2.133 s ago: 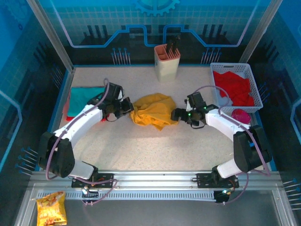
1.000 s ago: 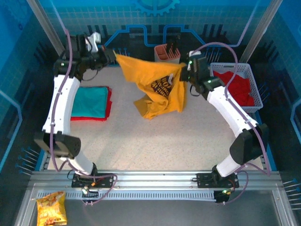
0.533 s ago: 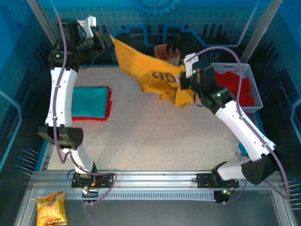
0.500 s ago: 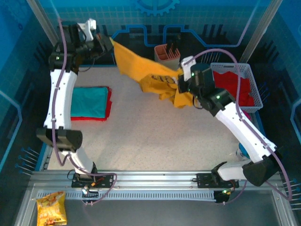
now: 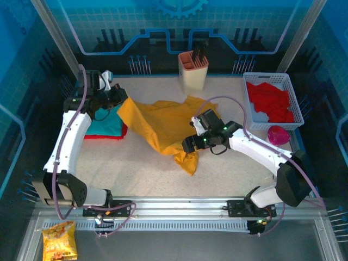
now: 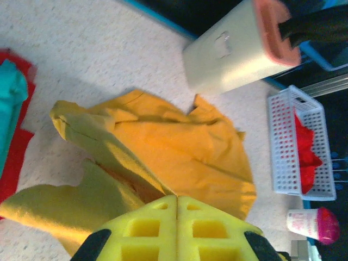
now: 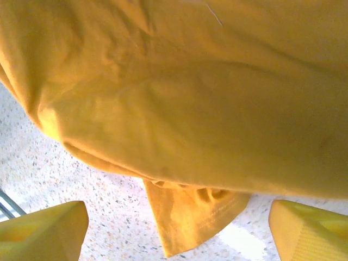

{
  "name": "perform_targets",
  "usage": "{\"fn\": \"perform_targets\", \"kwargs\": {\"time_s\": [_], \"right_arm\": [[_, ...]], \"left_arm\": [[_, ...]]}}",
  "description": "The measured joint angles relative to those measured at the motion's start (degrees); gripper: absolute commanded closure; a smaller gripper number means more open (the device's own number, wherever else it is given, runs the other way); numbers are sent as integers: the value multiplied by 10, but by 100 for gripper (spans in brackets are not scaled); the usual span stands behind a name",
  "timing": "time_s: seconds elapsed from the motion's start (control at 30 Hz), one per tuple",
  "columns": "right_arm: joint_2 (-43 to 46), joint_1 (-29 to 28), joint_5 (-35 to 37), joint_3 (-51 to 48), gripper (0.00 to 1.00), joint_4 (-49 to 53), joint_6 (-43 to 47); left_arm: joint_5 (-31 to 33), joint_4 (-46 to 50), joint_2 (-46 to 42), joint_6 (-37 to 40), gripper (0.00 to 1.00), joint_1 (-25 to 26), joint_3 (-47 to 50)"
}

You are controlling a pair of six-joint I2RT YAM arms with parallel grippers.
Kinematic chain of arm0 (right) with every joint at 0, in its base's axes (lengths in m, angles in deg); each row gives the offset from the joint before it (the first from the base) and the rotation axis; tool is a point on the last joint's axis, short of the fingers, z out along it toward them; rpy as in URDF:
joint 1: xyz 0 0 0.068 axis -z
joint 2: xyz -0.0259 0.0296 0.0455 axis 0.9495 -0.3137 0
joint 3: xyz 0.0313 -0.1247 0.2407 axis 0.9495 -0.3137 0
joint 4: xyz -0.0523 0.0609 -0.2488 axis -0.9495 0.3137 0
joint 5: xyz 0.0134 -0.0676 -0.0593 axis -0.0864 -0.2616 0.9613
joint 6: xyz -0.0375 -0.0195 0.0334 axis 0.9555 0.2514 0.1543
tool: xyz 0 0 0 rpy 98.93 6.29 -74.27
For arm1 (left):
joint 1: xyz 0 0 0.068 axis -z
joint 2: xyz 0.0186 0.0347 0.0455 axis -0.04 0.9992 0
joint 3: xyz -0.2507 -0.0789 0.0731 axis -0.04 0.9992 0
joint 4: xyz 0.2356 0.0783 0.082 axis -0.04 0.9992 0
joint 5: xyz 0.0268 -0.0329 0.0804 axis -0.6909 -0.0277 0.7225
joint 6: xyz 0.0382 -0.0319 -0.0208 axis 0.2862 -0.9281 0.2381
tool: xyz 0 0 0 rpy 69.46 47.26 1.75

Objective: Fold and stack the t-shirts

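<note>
Pinches a corner of the mustard t-shirt [image 5: 157, 122] in the closed left claw [image 5: 118, 101], left of the beige holder [image 5: 193, 70], likely to anchor the spread. Holds the right claw [image 5: 187, 144] spread wide over the hem, nearer than the holder, seemingly letting cloth settle on the tabletop [image 5: 163, 174].

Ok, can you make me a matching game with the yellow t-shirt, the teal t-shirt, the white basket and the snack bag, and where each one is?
Things:
1. yellow t-shirt
2. teal t-shirt
3. white basket
4. snack bag

Places:
A. at the far right of the table, with red cloth inside
B. at the near left corner, past the table's edge
C. crumpled across the middle of the table
D. folded at the left, on top of a red t-shirt

Pairs: 1-C, 2-D, 3-A, 4-B.
</note>
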Motion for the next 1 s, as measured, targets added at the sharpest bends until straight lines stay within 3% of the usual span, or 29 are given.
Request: {"fn": "perform_targets", "kwargs": {"time_s": [0.3, 0.63, 0.9, 1.0], "right_arm": [[36, -58, -9, -125, 36, -32, -114], [29, -124, 13, -160, 54, -52, -242], [-46, -151, 43, -143, 51, -55, -304], [-54, -155, 55, -136, 57, -53, -315]], "left_arm": [[39, 4, -1, 18, 100, 0, 7], [40, 2, -1, 21, 100, 0, 47], [36, 0, -17, 21, 100, 0, 51], [35, 0, -23, 21, 100, 0, 51]]}}
